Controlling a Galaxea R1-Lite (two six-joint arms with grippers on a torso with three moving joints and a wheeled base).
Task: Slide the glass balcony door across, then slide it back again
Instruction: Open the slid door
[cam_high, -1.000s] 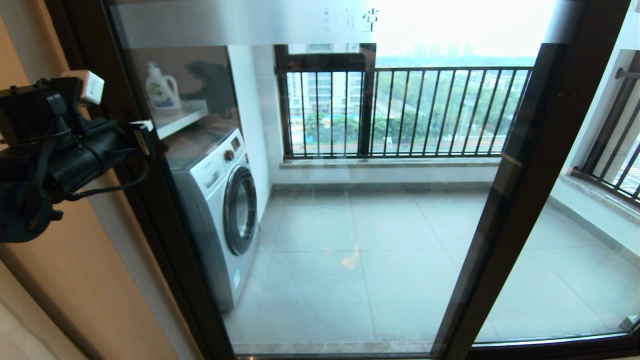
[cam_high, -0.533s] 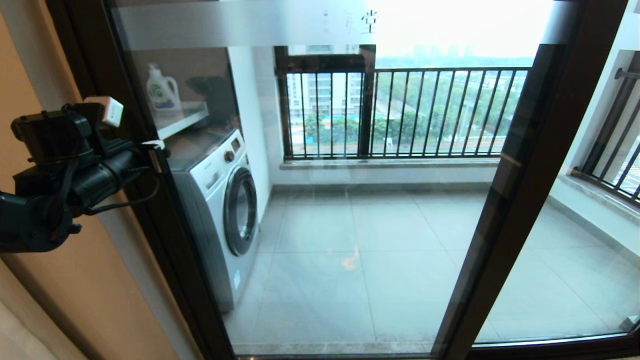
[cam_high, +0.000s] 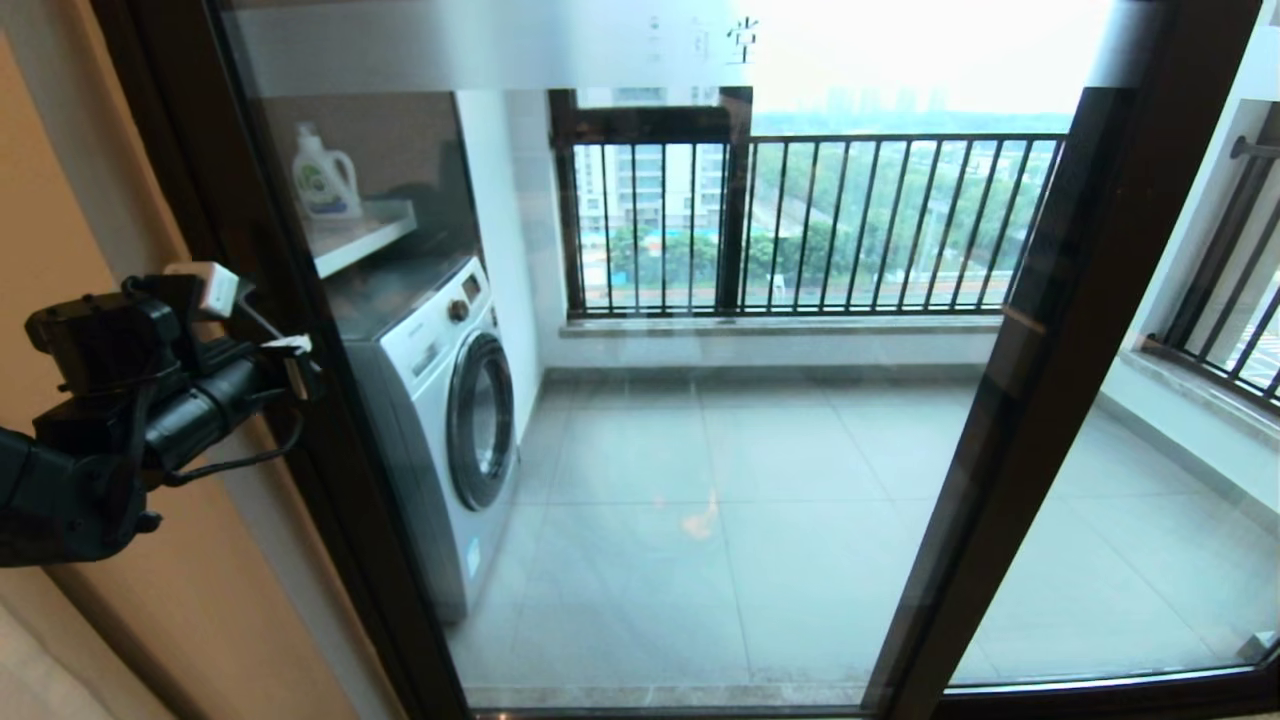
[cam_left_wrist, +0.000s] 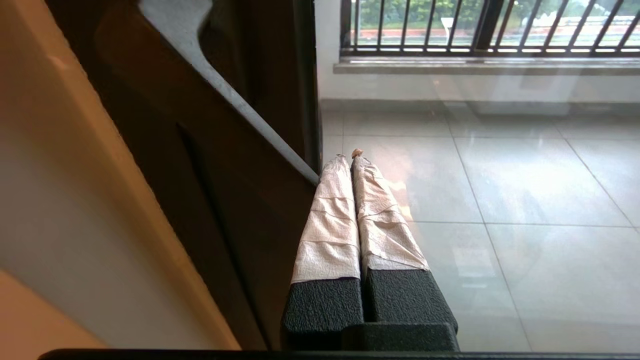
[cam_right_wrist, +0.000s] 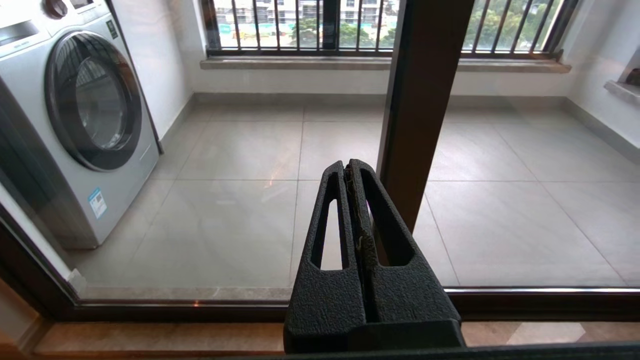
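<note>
The glass balcony door (cam_high: 700, 450) fills the head view, with a frosted strip with characters (cam_high: 500, 45) along its top and a dark brown left stile (cam_high: 300, 480). My left gripper (cam_high: 297, 365) is at that stile, about mid-height. In the left wrist view its tape-wrapped fingers (cam_left_wrist: 330, 215) are pressed together and shut on nothing. Their tips (cam_left_wrist: 347, 157) lie beside a grey-edged bar (cam_left_wrist: 225, 92) on the frame, right at the glass (cam_left_wrist: 475, 175). My right gripper (cam_right_wrist: 350, 170) is shut and empty, low before the glass, and out of the head view.
A brown upright stile (cam_high: 1040, 400) crosses the right side and also shows as a post (cam_right_wrist: 420, 100). Behind the glass stand a washing machine (cam_high: 450, 400), a detergent bottle (cam_high: 325, 175) and the balcony railing (cam_high: 850, 220). The beige wall (cam_high: 130, 620) is on the left and the floor track (cam_right_wrist: 150, 310) below.
My left gripper has moved down along the door's left stile, staying shut. The door panel itself shows no clear shift.
</note>
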